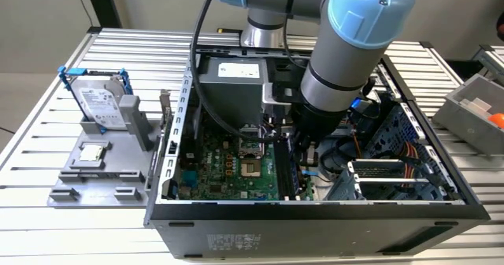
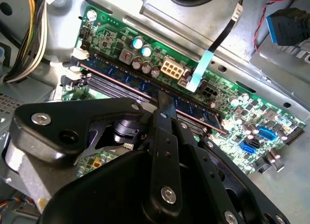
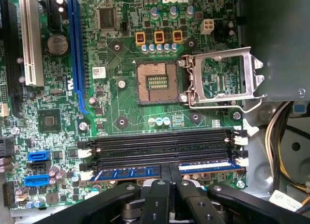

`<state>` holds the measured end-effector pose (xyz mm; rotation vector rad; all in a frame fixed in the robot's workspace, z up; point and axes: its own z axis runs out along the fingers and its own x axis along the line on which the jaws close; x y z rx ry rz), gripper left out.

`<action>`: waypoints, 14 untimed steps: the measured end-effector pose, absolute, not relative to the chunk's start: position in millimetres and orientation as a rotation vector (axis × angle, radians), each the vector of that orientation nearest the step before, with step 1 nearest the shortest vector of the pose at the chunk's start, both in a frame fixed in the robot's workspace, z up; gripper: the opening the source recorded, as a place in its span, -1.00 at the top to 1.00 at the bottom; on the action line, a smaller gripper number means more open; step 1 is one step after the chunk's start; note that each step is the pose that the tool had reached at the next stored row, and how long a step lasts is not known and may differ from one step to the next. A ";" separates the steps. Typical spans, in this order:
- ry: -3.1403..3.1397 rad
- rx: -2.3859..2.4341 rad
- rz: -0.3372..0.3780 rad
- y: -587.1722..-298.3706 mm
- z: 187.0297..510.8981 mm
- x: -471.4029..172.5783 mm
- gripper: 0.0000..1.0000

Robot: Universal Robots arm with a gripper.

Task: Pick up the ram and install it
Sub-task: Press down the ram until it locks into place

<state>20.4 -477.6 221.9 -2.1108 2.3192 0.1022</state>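
Slatted metal worktop carrying open computer case; tool clamped on ram, seated in outermost slot, farthest from socket; release pending.

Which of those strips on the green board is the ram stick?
Look inside the open computer case at the motherboard. Beside the empty black slots sits the ram, a bluish strip, right under the gripper.
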 end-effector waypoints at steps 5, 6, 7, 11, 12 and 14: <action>2.320 -2.112 0.101 -477.5 218.4 20.4 1.00; 2.319 -2.111 0.102 -477.3 221.0 20.5 1.00; 2.318 -2.109 0.105 -477.0 224.3 20.4 1.00; 2.319 -2.111 0.103 -477.5 243.1 20.4 1.00; 2.319 -2.111 0.103 -477.5 247.7 20.4 1.00; 2.319 -2.111 0.103 -477.5 256.8 20.4 1.00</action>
